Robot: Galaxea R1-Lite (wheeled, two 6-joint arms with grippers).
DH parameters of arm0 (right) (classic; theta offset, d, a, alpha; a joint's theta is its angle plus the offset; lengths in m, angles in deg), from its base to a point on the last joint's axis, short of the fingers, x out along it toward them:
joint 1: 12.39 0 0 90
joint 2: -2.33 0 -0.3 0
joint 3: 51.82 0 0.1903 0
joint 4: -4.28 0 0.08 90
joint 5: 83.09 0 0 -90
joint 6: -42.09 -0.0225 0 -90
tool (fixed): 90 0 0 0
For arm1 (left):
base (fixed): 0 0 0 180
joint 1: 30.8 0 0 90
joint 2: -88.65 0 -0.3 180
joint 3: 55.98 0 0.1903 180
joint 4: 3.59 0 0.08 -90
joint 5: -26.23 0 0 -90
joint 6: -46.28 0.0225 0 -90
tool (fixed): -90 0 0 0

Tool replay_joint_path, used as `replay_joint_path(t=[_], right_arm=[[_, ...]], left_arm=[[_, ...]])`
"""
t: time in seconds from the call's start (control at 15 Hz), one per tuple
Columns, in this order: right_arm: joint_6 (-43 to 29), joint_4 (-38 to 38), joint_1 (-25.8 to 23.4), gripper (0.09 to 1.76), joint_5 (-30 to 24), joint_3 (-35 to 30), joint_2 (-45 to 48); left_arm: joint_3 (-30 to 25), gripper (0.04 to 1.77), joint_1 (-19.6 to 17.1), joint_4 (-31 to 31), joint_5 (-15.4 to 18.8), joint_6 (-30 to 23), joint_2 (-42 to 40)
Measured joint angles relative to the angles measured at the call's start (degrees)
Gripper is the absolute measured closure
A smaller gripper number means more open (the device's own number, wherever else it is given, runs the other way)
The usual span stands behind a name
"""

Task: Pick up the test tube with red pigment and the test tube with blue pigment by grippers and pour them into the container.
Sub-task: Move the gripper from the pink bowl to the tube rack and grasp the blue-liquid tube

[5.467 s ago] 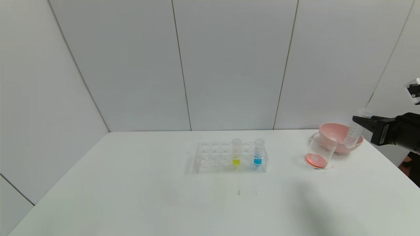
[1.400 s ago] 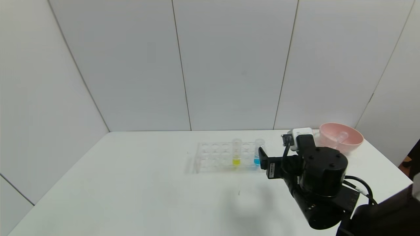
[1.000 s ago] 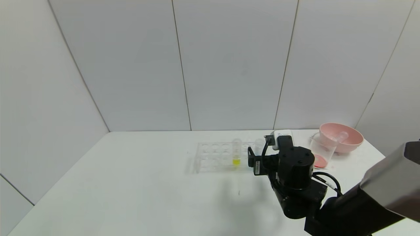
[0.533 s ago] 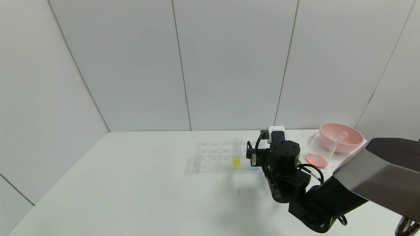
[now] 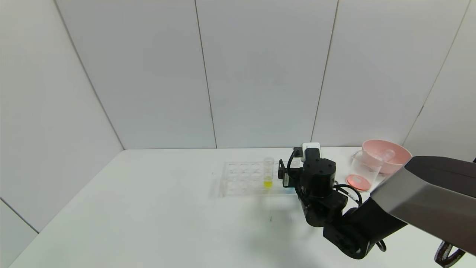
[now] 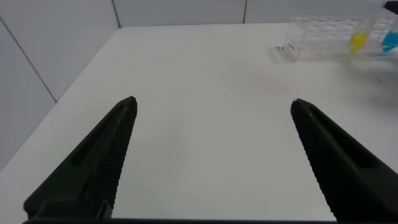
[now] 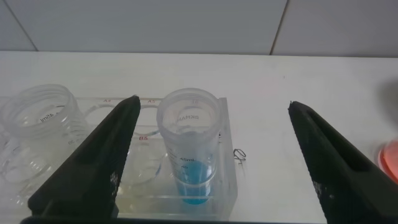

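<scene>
Right tool point(image 7: 211, 162) is level with the rack's point(image 5: 241, 178) right end, lined up on the blue tube point(image 7: 189, 149), probably for a side grasp. Fingers spread wide, one either side of the tube, clear of it, nothing held. The tube stands upright in its end slot. Beaker point(image 5: 362, 172) with red liquid sits right of the rack, near the pink bowl point(image 5: 394, 154). Left tool point(image 6: 211, 155) hangs spread over bare counter point(image 6: 205, 93), empty.

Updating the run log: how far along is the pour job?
Done: the beaker holds red liquid and an empty tube lies in the pink bowl. In hand: the right end effector, open, brackets the blue tube in the rack, not gripping. Left: grasp, pour. Left end effector sits idle, open.
</scene>
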Motion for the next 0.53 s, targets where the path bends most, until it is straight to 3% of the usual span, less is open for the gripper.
replay_joint_path(t=[0.4, 0.53], right_arm=[[0.0, 0.1, 0.0, 0.14, 0.1, -0.4, -0.3], [-0.1, 0.3, 0.1, 0.43, 0.1, -0.5, -0.3]], left_arm=[[0.0, 0.05, 0.0, 0.0, 0.0, 0.0, 0.0], [0.0, 0.05, 0.0, 0.0, 0.0, 0.0, 0.0]])
